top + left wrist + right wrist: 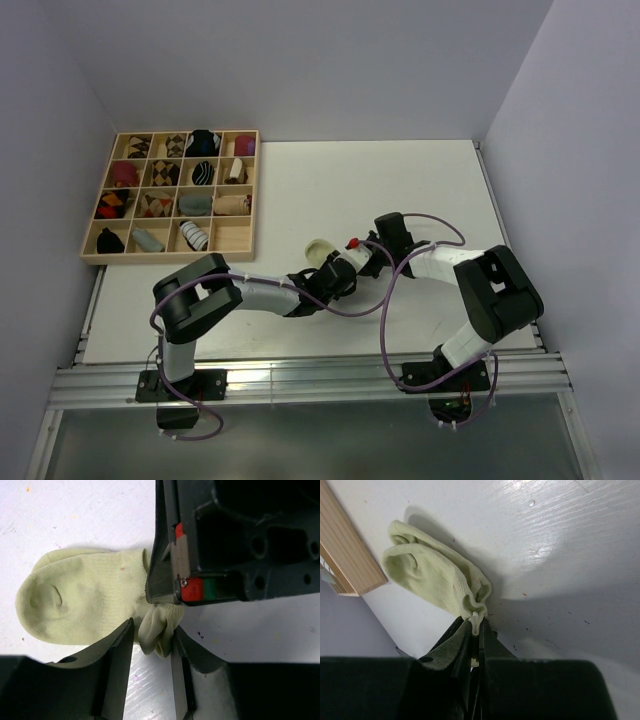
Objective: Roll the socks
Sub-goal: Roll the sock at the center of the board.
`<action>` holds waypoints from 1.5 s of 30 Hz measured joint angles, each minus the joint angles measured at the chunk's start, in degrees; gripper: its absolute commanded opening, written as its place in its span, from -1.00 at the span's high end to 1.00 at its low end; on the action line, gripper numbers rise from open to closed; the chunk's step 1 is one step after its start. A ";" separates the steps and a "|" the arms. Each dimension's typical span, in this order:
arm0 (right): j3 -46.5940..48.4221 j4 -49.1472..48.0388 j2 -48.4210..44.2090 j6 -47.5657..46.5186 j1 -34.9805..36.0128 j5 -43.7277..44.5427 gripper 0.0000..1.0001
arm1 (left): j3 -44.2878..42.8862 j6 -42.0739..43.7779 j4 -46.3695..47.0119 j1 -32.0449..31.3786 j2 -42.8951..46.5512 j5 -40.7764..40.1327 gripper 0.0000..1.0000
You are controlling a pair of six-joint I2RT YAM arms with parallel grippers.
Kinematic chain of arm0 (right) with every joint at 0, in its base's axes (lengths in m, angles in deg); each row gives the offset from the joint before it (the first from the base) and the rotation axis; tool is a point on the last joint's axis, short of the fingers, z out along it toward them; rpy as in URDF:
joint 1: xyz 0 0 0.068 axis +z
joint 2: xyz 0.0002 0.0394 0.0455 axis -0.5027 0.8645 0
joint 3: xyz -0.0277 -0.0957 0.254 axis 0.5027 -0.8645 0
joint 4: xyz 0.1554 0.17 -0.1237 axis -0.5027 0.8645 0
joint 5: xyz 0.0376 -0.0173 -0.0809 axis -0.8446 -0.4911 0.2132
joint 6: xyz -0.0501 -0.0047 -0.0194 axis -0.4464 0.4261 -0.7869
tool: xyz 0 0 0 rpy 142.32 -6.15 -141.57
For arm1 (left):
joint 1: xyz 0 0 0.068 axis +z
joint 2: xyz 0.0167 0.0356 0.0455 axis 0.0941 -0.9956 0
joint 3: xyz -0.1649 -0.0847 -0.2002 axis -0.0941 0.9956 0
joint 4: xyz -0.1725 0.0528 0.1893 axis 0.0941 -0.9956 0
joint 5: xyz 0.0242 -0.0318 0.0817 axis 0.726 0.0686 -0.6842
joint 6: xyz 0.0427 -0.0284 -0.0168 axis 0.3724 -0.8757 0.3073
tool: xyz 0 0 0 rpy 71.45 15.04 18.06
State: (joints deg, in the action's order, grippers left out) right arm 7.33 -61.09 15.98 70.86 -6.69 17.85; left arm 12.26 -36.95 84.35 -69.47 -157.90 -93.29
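yellow-green sock lies flat on the table, just right of the tray's near-right corner, toe toward it, not touching. My right gripper is clamped on the cuff edge, fabric bunched at the tips. My left gripper: jaws apart, 1 on each side of that bunch; can't tell if the pads press it. Room: bare table right of the tray, out to the far edge; the tray rim is the closest edge. Top view: both grippers cover the cuff end, only the toe shows.
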 measured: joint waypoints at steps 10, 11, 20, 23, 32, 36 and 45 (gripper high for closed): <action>0.00 -0.02 0.00 0.00 0.00 0.00 1.00 | 0.00 -0.87 0.33 -0.31 0.00 0.00 0.62; 0.00 0.00 0.00 0.00 0.00 -0.02 1.00 | 0.00 -1.16 0.35 -0.31 0.00 0.04 0.72; -0.13 0.04 -0.04 -0.22 0.00 0.02 0.76 | -0.07 -3.87 -0.28 -0.35 0.00 2.71 0.99; -0.20 0.52 -0.70 -0.50 0.00 0.07 0.61 | -0.13 -6.05 -0.98 0.11 0.44 5.44 0.99; 0.20 3.17 -7.67 -2.10 0.00 2.69 0.04 | 1.53 -16.20 -2.23 6.34 5.18 18.05 0.99; 1.07 3.78 -11.08 -3.06 0.00 4.85 -0.02 | 3.08 -21.59 -2.25 11.08 5.49 24.37 0.99; 0.50 1.16 -12.70 -3.50 0.39 5.97 0.51 | 6.88 -32.81 1.84 18.21 4.94 36.30 0.99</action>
State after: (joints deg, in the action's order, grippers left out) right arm 7.83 -59.93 3.28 67.36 -6.30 23.82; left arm 19.15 -69.76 86.19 -51.27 -152.96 -56.98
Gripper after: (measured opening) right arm 0.278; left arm 0.033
